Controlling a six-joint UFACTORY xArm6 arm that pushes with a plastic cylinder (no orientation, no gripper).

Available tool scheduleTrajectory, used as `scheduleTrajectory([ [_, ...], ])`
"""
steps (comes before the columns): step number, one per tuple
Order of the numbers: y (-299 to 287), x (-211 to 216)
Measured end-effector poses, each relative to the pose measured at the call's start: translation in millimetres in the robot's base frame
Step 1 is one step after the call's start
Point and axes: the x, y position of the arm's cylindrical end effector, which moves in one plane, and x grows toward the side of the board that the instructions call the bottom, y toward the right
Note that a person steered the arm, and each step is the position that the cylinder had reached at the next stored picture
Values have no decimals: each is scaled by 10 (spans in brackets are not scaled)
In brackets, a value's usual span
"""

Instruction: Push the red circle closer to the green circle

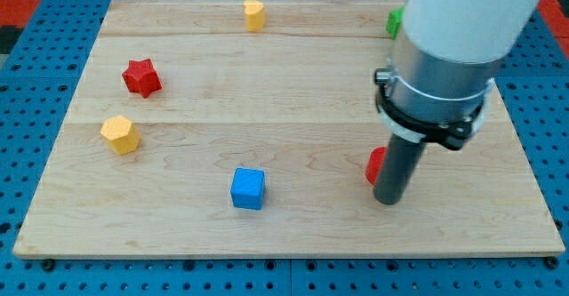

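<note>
1. Red circle [375, 164] sits in the lower-right part of the wooden board [293, 109], mostly hidden behind the rod; only its left edge shows.
2. My tip [388, 200] is down on the board, just at 5 o'clock from the visible part of the red circle. The rod's shaft covers the circle's right side, so they look touching, but actual contact at the tip can't be confirmed.
3. No jaws on this rig: it ends in a plain rod, so there is nothing to open or close and nothing is gripped.
4. Green block [394, 22] is at the board's top edge, at roughly 12 o'clock from the red circle and well apart from it. It is mostly hidden by the arm's white housing [471, 12], so its shape can't be made out.
5. Blue cube [248, 188] lies at 9 o'clock from my tip, well apart, near the board's bottom edge.
6. Red star [141, 77] is at the upper left, at about 10 o'clock from the red circle, far off.
7. Yellow block [120, 134], roughly hexagonal, sits just at 7 o'clock from the red star, near the board's left edge.
8. Second yellow block [254, 15] is at the top edge, at about 11 o'clock from the red circle; shape unclear, rounded on one side.
9. Board rests on a blue pegboard [36, 38].
</note>
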Motion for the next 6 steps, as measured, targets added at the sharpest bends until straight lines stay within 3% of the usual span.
scheduleTrajectory([
  [2, -172, -627],
  [4, 260, -758],
  [6, 388, -1353],
])
